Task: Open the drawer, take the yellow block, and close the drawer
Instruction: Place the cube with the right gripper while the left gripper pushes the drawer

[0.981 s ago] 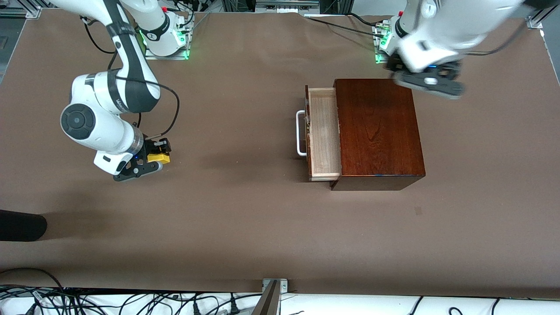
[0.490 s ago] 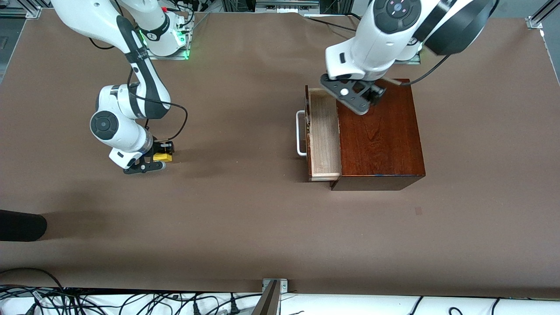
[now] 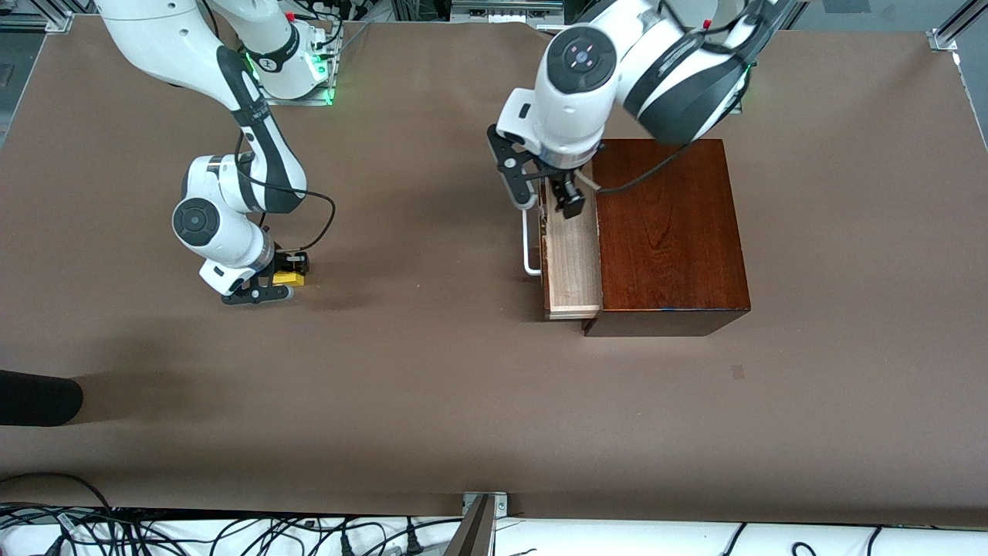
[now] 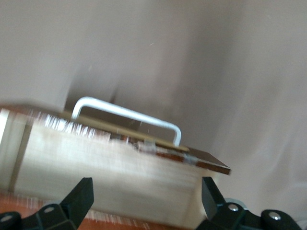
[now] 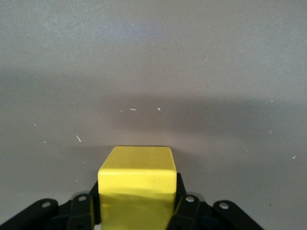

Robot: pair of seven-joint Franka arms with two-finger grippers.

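Note:
The drawer (image 3: 573, 262) of the reddish-brown box (image 3: 668, 232) stands pulled out, its pale wood inside bare and its white handle (image 3: 529, 251) facing the right arm's end of the table. My left gripper (image 3: 544, 193) hangs open over the drawer's end farther from the front camera. The left wrist view shows the handle (image 4: 127, 115) and the drawer's inside (image 4: 110, 167) past the spread fingertips (image 4: 84, 191). My right gripper (image 3: 282, 279) is shut on the yellow block (image 3: 291, 277), low at the table toward the right arm's end. The block (image 5: 136, 184) fills the right wrist view between the jaws.
A dark object (image 3: 38, 398) pokes in at the table's edge on the right arm's end, nearer the front camera. Bare brown tabletop (image 3: 432, 347) lies between the block and the box. Cables run along the edge nearest the camera.
The left arm has swung from beside the box's back corner across its top to over the open drawer. The right arm has shifted slightly toward the box with the block.

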